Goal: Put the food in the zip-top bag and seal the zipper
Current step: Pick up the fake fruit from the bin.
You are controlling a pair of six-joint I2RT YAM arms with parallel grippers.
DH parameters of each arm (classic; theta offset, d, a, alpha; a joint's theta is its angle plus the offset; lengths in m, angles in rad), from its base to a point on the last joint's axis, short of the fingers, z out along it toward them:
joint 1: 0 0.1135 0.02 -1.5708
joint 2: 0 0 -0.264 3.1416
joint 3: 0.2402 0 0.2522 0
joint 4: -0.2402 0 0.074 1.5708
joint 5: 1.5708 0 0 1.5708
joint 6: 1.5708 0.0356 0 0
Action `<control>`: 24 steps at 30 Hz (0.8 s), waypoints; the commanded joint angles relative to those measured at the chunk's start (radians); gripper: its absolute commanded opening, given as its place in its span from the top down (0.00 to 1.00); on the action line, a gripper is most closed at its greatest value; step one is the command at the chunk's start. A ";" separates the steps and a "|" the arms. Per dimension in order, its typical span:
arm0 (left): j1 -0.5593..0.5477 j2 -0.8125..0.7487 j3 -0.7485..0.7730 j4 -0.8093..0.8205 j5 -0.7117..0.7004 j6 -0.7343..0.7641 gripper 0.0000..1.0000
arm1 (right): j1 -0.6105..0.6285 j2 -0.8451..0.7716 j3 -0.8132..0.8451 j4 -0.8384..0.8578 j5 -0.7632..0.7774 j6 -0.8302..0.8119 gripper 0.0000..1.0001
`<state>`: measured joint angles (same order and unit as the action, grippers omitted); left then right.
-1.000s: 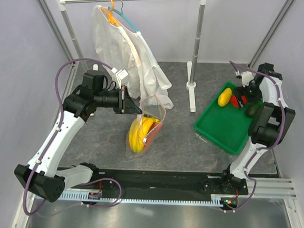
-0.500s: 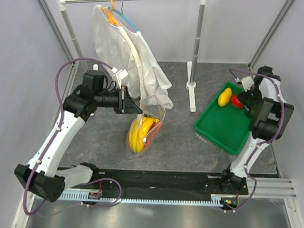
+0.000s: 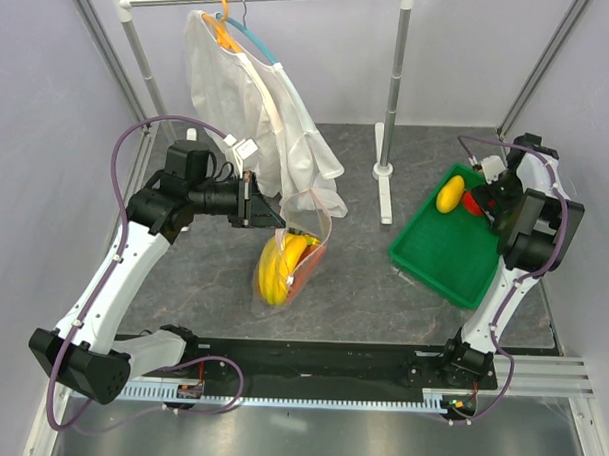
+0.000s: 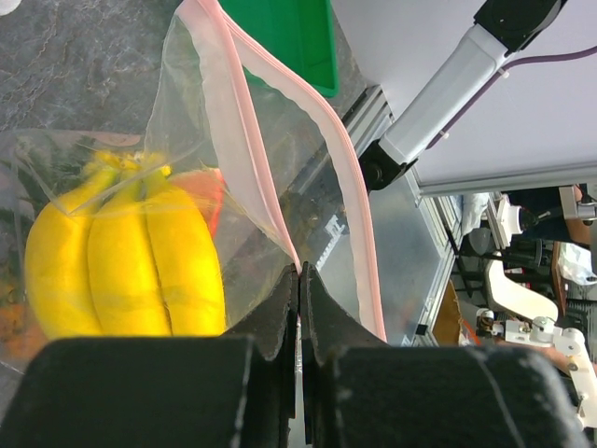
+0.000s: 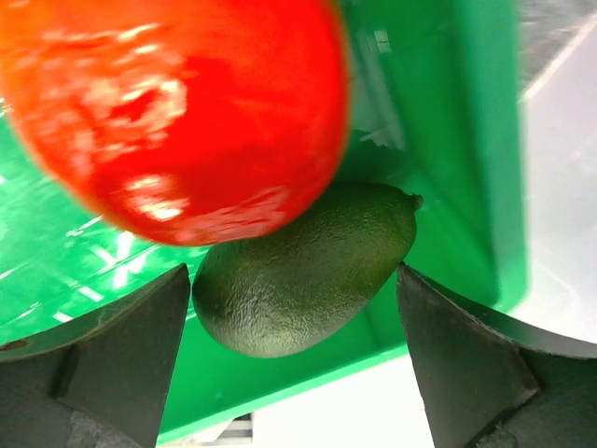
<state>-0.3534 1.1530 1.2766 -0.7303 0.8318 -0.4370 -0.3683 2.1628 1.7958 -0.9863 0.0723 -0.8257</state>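
The clear zip-top bag [image 3: 307, 220] hangs from my left gripper [image 3: 277, 221], which is shut on its pinkish zipper [image 4: 347, 177] at the mouth edge. The mouth gapes open beyond the left gripper [image 4: 299, 273]. A yellow banana bunch [image 4: 131, 266] and something orange-red lie inside the bag, resting on the table. My right gripper [image 5: 294, 273] is open over the far corner of the green tray [image 3: 441, 261], its fingers on either side of a dark green avocado [image 5: 312, 280] without touching it. A red food piece [image 5: 177, 112] lies against the avocado. A small yellow piece [image 3: 449, 194] sits nearby in the tray.
A white garment [image 3: 251, 111] hangs on a hanger from a clothes rack right behind the bag. The rack's upright pole [image 3: 395, 91] and foot [image 3: 386, 196] stand between the bag and the tray. The tray's wall [image 5: 485, 140] rises close beside my right fingers.
My right wrist has swung farther into the tray's far corner and lower, now covering the avocado in the top view. The left arm and the bag have not moved.
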 commanded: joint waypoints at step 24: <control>0.007 0.011 0.032 0.016 0.030 0.040 0.98 | 0.008 -0.136 -0.064 -0.198 -0.152 -0.021 0.44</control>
<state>-0.3527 1.1660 1.2770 -0.7303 0.8425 -0.4286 -0.3637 2.1170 1.6760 -1.1130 -0.0170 -0.8585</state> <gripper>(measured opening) 0.026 0.675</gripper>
